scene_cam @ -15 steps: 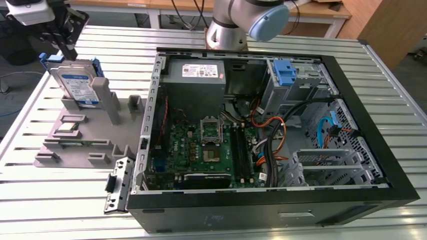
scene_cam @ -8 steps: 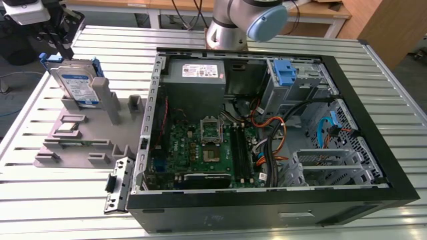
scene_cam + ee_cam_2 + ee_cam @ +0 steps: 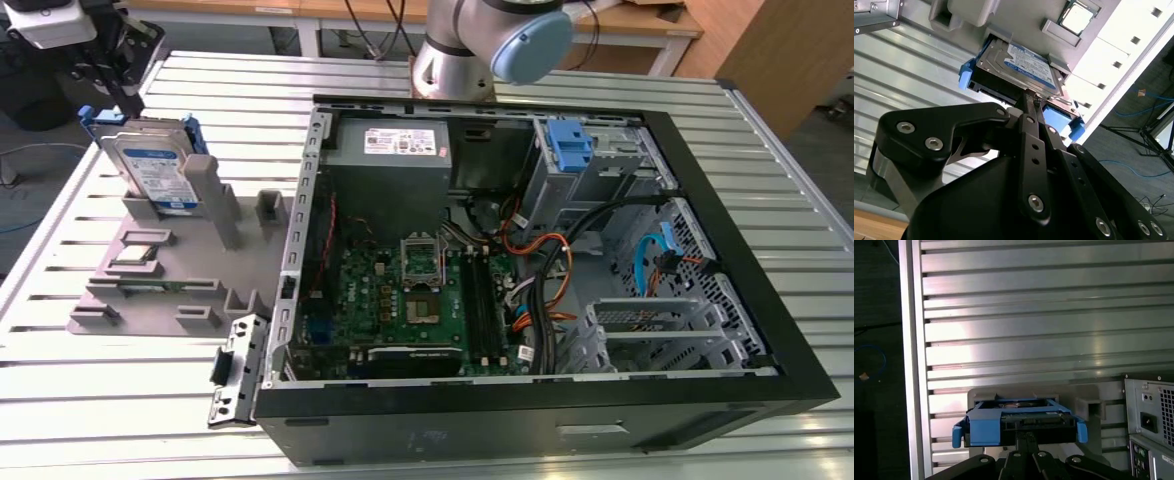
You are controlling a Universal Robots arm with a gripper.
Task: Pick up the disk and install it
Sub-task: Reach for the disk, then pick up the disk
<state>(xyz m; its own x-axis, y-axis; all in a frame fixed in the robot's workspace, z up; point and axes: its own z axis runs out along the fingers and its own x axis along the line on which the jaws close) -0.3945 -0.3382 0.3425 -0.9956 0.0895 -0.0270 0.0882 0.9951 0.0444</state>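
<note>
Disk (image 3: 150, 165): flat silver rectangular hard drive in a blue plastic bracket. It stands on edge in a slot of the grey plastic fixture (image 3: 140, 290), at the exterior view's left of the open black computer case (image 3: 534, 422).

Its white-and-blue label carries print too small to read. The same goes for the white sticker on the grey metal box (image 3: 400, 145) inside the case.

Gripper (image 3: 1032, 99): black linkage, fingers drawn together with barely a slit between them and nothing clamped. The tips sit at the middle of the disk's free edge. I cannot tell whether they touch it.

Room: a grey fixture post (image 3: 227, 205) stands just beside the disk, on the case side. In the first wrist view, the slatted aluminium table (image 3: 1044, 315) runs open beyond the disk to its edge rail.
</note>
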